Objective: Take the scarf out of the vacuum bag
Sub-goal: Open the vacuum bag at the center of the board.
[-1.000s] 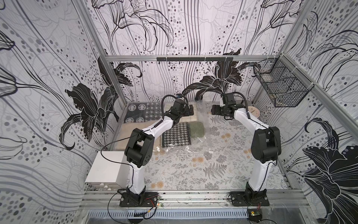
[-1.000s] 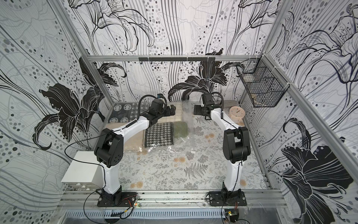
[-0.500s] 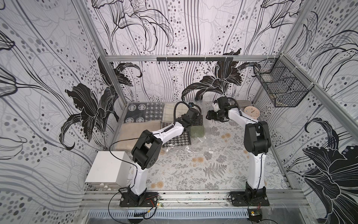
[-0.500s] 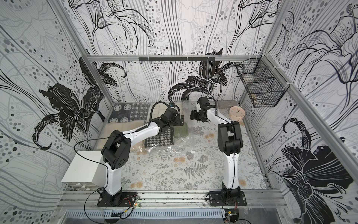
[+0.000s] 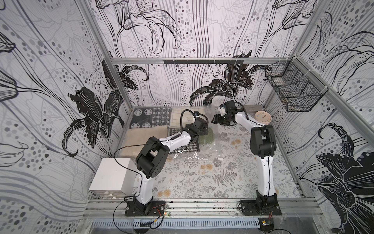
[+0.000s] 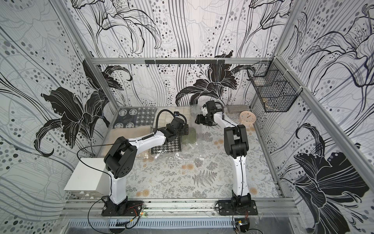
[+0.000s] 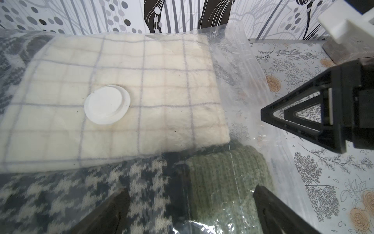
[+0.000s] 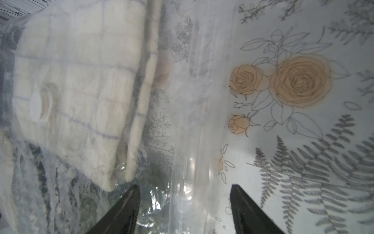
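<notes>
Opening vacuum bag (image 7: 236,85), 3 o'clock mouth, judged current step; my left hand (image 7: 191,188), right hand (image 8: 185,186) spread; next: pinch film.

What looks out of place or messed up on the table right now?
Only the vacuum bag: its near edge is crumpled and rucked up in front of the houndstooth textile. Nothing looks spilled or damaged.

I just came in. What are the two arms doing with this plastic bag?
Two robot arms work at the clear vacuum bag. Folded inside it lie a cream checked textile, a houndstooth knit and a green knit. The left gripper hangs open over the green knit; the right gripper, also open, straddles the bag's edge. Nothing is held yet.
</notes>
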`<state>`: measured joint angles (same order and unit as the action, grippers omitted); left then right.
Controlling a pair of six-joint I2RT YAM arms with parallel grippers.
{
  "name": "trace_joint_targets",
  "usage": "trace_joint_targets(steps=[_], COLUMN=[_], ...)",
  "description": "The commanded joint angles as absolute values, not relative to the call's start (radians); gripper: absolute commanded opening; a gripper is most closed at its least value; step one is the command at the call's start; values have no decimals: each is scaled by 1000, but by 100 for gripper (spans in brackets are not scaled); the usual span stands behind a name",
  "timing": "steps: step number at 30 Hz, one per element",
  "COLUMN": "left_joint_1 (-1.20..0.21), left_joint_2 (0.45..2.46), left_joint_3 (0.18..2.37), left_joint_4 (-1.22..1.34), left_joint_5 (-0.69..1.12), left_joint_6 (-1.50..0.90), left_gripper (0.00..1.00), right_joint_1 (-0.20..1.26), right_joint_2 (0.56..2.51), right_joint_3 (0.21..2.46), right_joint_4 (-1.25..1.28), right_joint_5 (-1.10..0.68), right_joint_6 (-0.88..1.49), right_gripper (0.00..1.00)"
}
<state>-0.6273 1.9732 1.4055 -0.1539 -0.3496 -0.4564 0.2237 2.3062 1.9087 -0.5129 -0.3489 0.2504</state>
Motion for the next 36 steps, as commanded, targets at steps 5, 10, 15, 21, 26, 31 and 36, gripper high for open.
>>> trace_joint_targets(steps=[5, 10, 15, 21, 26, 31, 36], left_joint_1=[-624, -634, -651, -667, -693, -721, -739], left_joint_2=[1875, 1866, 1875, 1876, 1891, 1932, 1990], left_joint_3=[1346, 1329, 1328, 1328, 1337, 1359, 1406], left_joint_4=[-47, -30, -20, 1, 20, 43, 52], left_joint_5=[-398, -399, -402, -396, -381, -333, -303], left_joint_6=[-414, -396, -381, -372, -335, -318, -304], left_gripper=[97, 97, 97, 97, 93, 93, 94], right_joint_1=[224, 224, 224, 222, 221, 219, 219], right_joint_2=[2361, 2368, 2301, 2265, 2269, 2233, 2196], right_joint_3=[1945, 1944, 1882, 1819, 1824, 1836, 1843], right_joint_4=[-526, -518, -490, -410, -406, -468, -537], right_joint_5=[-424, -481, -506, -598, -627, -567, -470], right_joint_6=[277, 285, 294, 348, 365, 329, 295], right_gripper=[71, 63, 62, 49, 25, 18, 5])
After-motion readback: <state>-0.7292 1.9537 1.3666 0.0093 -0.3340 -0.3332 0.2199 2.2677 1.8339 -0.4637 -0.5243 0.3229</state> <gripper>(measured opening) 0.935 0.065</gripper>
